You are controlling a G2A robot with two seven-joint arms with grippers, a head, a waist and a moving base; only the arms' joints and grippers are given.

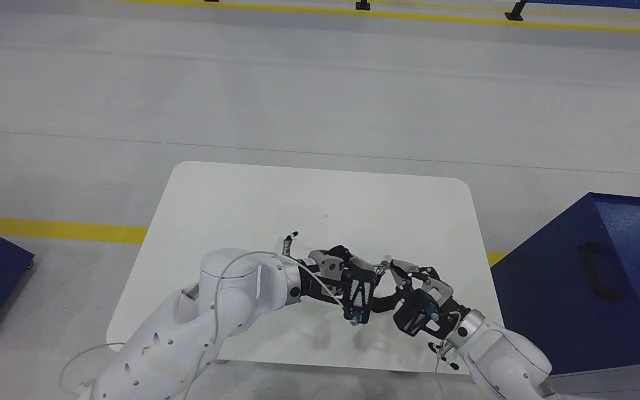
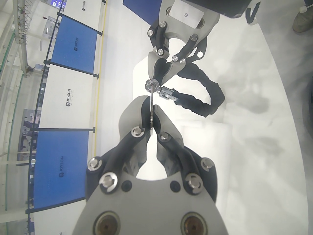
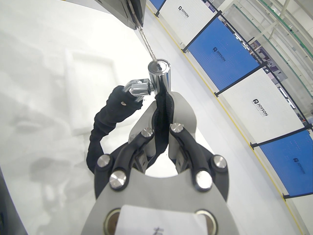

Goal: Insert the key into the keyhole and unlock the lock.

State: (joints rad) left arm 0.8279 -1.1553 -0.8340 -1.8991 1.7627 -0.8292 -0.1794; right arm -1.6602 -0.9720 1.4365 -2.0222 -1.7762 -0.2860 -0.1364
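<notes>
A key [image 2: 151, 97] is held with its tip at the keyhole of a chrome lock [image 3: 160, 73], low in the middle of the top view. The jaws of the left gripper [image 2: 151, 103] are closed on the key, those of the right gripper [image 3: 165, 99] on the lock's black sleeve. A white bench [image 1: 300, 200] is seen beneath, with grey floor [image 1: 300, 80], yellow lines [image 1: 70, 231] and blue-and-white panels [image 3: 220, 57] around.

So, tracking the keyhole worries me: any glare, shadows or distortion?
Right wrist view: bright glints on the lock cylinder, yet its slot shows where the key meets it; soft grey shadows on the table. Left wrist view: the cylinder end sparkles, barriers bend from lens distortion.
</notes>
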